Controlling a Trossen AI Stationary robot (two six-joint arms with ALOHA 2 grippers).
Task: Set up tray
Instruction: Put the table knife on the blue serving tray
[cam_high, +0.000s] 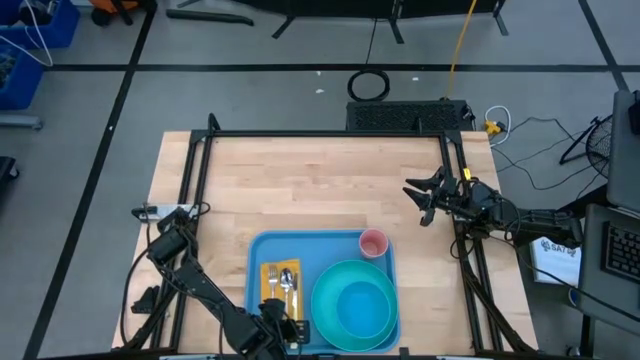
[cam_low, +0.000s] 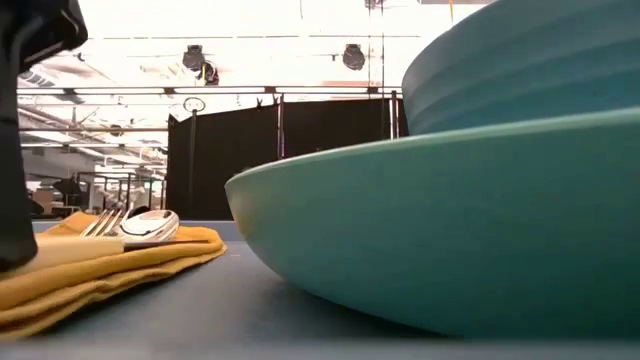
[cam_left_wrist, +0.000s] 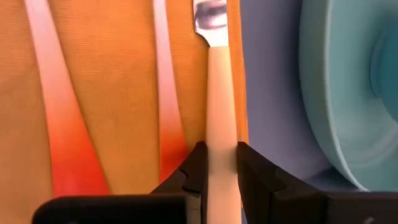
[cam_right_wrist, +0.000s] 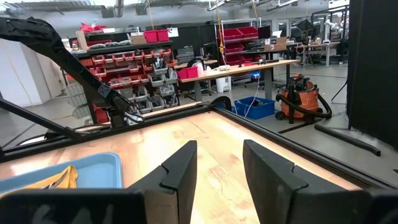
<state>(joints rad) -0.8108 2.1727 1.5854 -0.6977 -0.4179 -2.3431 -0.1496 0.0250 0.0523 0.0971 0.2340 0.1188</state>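
Lying at the table's near edge, the tray (cam_high: 322, 240) already held a plate (cam_high: 353, 305), cup (cam_high: 373, 243) and napkin (cam_high: 280, 293). A knife (cam_left_wrist: 219, 118) was clamped by the left gripper (cam_left_wrist: 218, 163) over the napkin's edge, seemingly the cutlery-laying step. Release and a lift clear were called for next; the right gripper (cam_high: 424, 202) was parked open, well apart.

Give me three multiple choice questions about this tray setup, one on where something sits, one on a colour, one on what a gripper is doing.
1. Where is the pink cup?
A. tray's far right corner
B. on the napkin
C. off the tray

2. What colour is the napkin?
A. white
B. yellow-orange
C. green

3. The left gripper is:
A. open over bare table
B. shut on the knife handle
C. holding the cup

Answers: 1 A, it stands inside the tray beyond the plate. 2 B, seen under the cutlery. 3 B, fingers clamp the knife handle.
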